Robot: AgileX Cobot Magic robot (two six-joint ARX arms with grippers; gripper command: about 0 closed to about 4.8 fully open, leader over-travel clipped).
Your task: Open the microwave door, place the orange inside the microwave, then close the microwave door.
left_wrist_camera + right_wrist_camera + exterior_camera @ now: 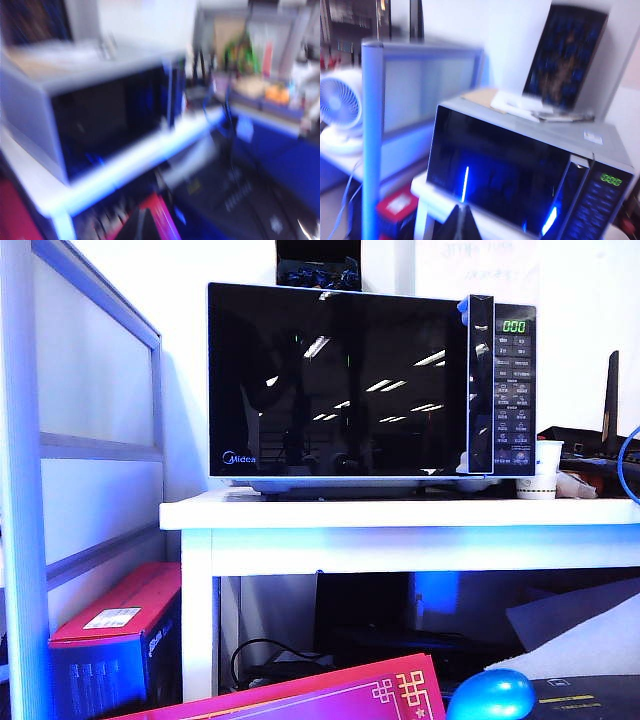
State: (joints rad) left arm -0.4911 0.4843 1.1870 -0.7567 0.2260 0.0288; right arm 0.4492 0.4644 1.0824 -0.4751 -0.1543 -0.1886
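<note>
On the white table, the microwave faces forward, door closed; both grippers clenched.

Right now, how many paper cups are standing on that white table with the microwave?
1. A white paper cup stands on the white table, just right of the microwave, by its button panel. More could be hidden behind the microwave or beyond the picture's right edge.

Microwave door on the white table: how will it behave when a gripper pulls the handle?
The microwave door is shut and looks like a rigid glass panel, so it should swing stiffly, not flex. Its glossy front is probably slippery; the handle bar looks the better hold. The microwave seems heavy, unlikely to slide.
</note>
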